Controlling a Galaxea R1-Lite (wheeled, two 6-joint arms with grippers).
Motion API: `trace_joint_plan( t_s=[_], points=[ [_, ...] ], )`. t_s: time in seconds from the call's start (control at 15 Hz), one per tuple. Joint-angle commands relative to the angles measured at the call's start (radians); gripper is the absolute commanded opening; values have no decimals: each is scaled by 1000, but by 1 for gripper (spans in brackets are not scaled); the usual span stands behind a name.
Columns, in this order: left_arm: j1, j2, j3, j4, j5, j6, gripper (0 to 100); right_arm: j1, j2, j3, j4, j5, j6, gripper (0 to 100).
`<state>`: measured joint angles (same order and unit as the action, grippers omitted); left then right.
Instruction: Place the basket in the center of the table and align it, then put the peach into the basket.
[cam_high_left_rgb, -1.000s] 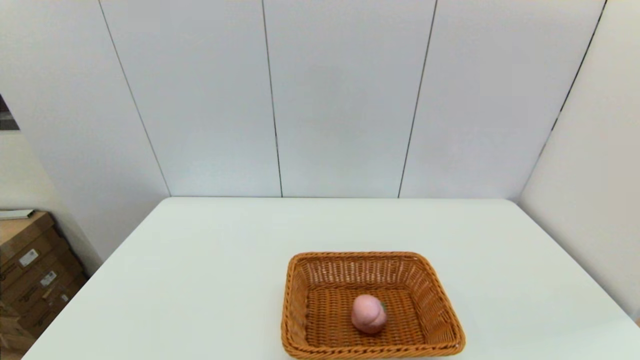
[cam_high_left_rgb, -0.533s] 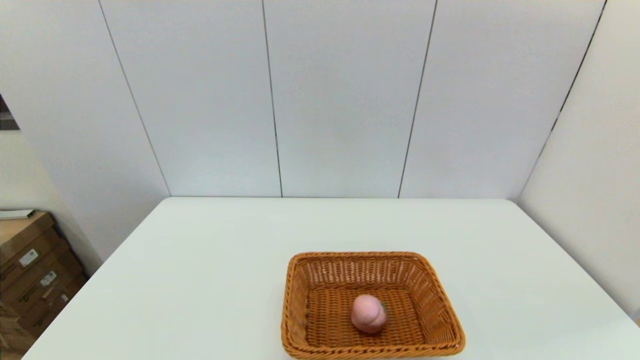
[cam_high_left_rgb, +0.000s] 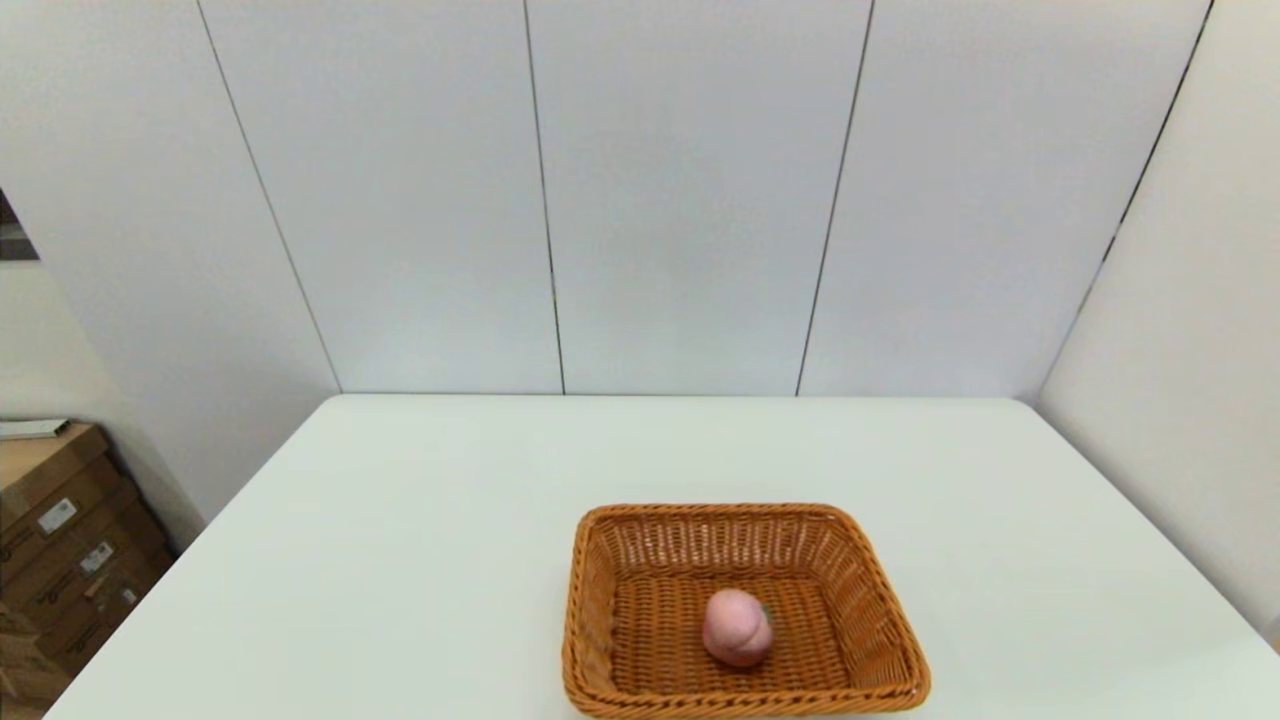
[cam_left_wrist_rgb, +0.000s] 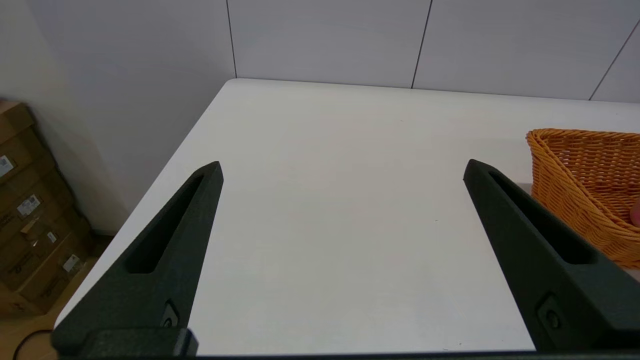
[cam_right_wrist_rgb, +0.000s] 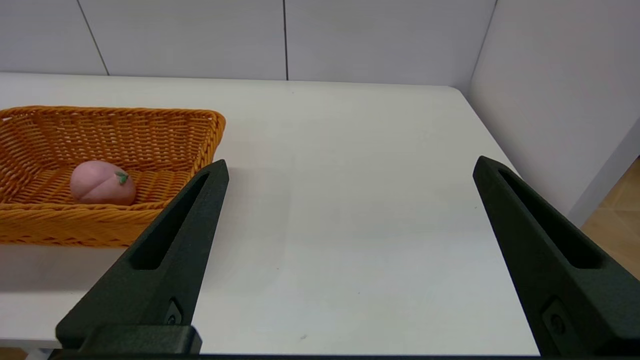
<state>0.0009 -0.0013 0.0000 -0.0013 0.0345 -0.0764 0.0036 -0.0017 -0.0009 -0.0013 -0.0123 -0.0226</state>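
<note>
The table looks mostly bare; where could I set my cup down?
The table is bare left, right and beyond the basket, up to the wall. The basket, holding the peach, sits at the near edge. The left gripper and right gripper hover open in front of the table.

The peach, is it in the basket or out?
In. The peach lies on the basket's woven floor, inside its rim.

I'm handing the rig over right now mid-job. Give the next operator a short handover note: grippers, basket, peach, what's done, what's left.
Left gripper: open, empty, in front of the table's near edge, left of the basket.
Right gripper: open, empty, on the basket's other side. Neither shows in the head view.
Basket: on the table, near its front edge, about mid-width, sides roughly square to it.
Peach: lying inside the basket, untouched.
Done: peach is in.
Left: probably nothing; check the basket's centring.
</note>
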Motion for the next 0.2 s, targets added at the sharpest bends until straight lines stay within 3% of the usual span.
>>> trace_joint_plan(
  t_s=[0.07, 0.2],
  points=[
    [1, 0, 0, 0, 1, -3, 100, -1, 0, 1, -2, -1, 9, 100],
    [1, 0, 0, 0, 1, -3, 100, 1, 0, 1, -2, -1, 23, 100]
  ],
)
